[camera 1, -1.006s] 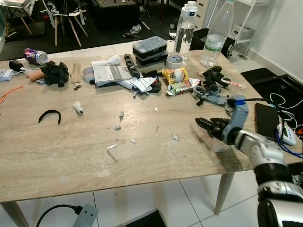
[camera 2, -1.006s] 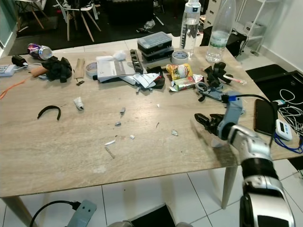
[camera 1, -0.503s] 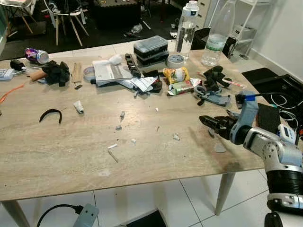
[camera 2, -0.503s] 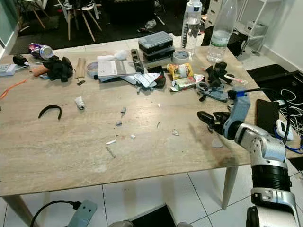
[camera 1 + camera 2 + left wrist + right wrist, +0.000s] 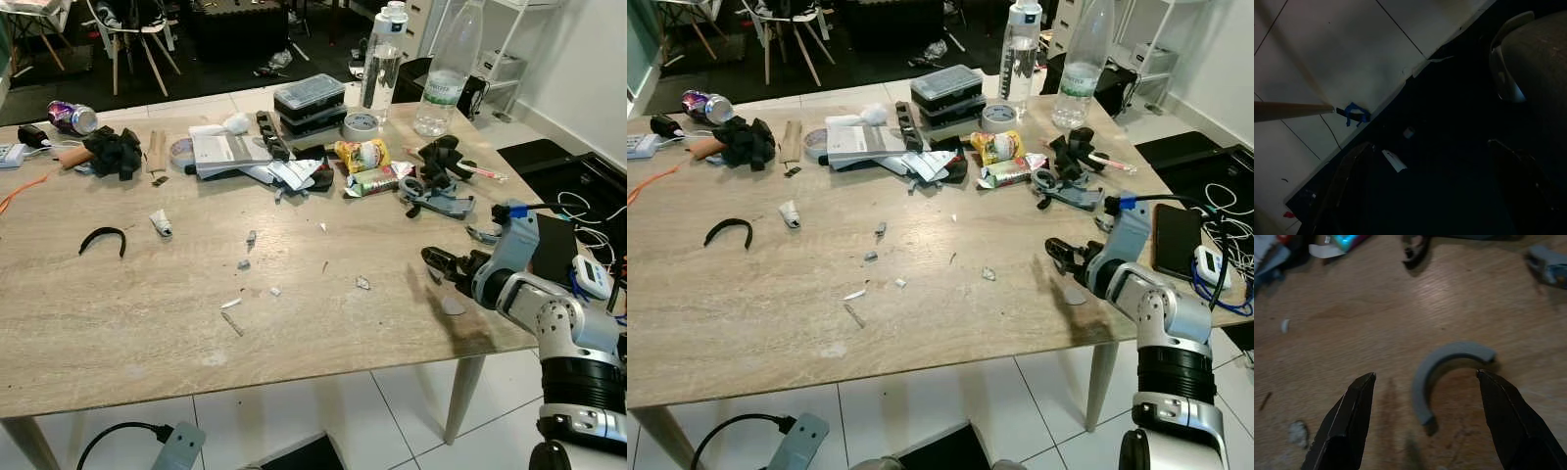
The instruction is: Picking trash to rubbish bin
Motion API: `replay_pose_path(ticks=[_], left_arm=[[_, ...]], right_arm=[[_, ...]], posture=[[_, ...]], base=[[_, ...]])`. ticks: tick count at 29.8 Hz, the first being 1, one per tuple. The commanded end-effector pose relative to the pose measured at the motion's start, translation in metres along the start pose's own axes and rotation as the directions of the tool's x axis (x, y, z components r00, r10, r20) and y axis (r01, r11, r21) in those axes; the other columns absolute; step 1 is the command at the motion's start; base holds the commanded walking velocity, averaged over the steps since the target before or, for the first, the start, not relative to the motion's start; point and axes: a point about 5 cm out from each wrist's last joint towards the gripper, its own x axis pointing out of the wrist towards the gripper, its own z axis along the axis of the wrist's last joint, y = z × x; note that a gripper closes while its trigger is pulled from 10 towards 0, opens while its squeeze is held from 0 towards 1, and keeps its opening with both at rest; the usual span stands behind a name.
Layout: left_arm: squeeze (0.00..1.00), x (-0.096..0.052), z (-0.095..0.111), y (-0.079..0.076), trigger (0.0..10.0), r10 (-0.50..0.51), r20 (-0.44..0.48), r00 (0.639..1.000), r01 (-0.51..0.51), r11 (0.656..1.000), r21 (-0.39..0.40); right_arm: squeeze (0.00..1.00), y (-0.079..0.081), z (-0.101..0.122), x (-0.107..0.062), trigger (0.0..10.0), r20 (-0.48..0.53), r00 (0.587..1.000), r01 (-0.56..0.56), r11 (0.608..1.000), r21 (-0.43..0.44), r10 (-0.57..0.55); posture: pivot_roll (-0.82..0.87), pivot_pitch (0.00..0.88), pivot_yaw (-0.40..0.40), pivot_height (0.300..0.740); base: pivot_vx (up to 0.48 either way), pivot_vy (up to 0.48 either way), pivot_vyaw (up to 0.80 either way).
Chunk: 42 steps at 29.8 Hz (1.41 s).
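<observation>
The table [image 5: 118,323] is light wood with fine grain lines and a matt top. Between the right gripper's [image 5: 1422,423] smooth black fingers [image 5: 1344,423] lies a grey curved piece [image 5: 1442,364], dull like plastic. Ahead of the gripper, the snack packet [image 5: 362,155] looks shiny. Far ahead stand clear plastic bottles [image 5: 446,69].

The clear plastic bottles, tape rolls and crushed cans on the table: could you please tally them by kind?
Clear plastic bottles: 2
Tape rolls: 2
Crushed cans: 1
Total: 5
</observation>
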Motion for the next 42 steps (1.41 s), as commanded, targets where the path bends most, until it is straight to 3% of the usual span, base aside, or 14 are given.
replay_pose_path(ticks=[1,7,13,18,21,28,29,30,42], left_arm=[[0.00,-0.001,-0.006,0.000,10.0,-0.003,-0.015,1.000,0.003,1.000,0.000],[0.00,-0.001,-0.007,-0.001,10.0,-0.006,-0.018,1.000,0.006,1.000,-0.003],[0.00,-0.001,-0.005,-0.001,10.0,-0.005,-0.011,1.000,0.005,1.000,-0.003],[0.00,-0.001,-0.004,-0.001,10.0,-0.002,-0.011,1.000,0.002,1.000,-0.003],[0.00,-0.001,-0.006,0.000,10.0,-0.001,-0.015,1.000,0.001,1.000,-0.004],[0.00,-0.001,-0.007,-0.001,10.0,-0.003,-0.016,1.000,0.003,1.000,-0.007],[0.00,-0.001,-0.007,-0.001,10.0,-0.003,-0.016,1.000,0.003,1.000,-0.007],[0.00,-0.001,-0.007,-0.001,10.0,-0.003,-0.015,1.000,0.003,1.000,-0.008],[0.00,-0.001,-0.007,-0.001,10.0,-0.001,-0.015,1.000,0.001,1.000,-0.008]], right_arm=[[0.00,-0.005,-0.003,-0.001,10.0,-0.019,0.999,0.037,0.999,0.013,-0.037],[0.00,-0.006,-0.010,0.003,10.0,-0.042,0.997,0.061,0.998,0.020,-0.060],[0.00,-0.013,-0.026,0.016,10.0,-0.074,0.988,0.127,0.984,-0.125,-0.137],[0.00,-0.014,-0.028,0.019,10.0,-0.088,0.983,0.151,0.980,-0.132,-0.163],[0.00,-0.017,-0.029,0.020,10.0,-0.095,0.975,0.180,0.964,-0.195,-0.201],[0.00,-0.018,-0.037,0.025,10.0,-0.126,0.970,0.177,0.956,-0.236,-0.210],[0.00,-0.018,-0.039,0.025,2.5,-0.137,0.968,0.174,0.955,-0.240,-0.211],[0.00,-0.019,-0.041,0.025,0.0,-0.147,0.966,0.171,0.954,-0.247,-0.212],[0.00,-0.018,-0.043,0.026,0.0,-0.162,0.969,0.137,0.953,-0.270,-0.185]], posture=[[-0.01,0.037,0.007,0.740],[0.00,0.040,0.007,0.740],[-0.01,0.042,0.012,0.740],[-0.01,0.042,0.012,0.740],[0.00,0.041,0.017,0.740],[0.00,0.044,0.015,0.740],[0.00,0.044,0.015,0.740],[0.00,0.044,0.015,0.740],[0.00,0.044,0.015,0.740]], base=[[0.000,0.000,0.00],[0.000,0.000,0.00],[0.000,0.000,0.00],[0.000,0.000,0.00],[0.000,0.000,0.00],[0.000,0.000,0.00],[0.000,0.000,0.00],[0.000,0.000,0.00],[0.000,0.000,0.00]])
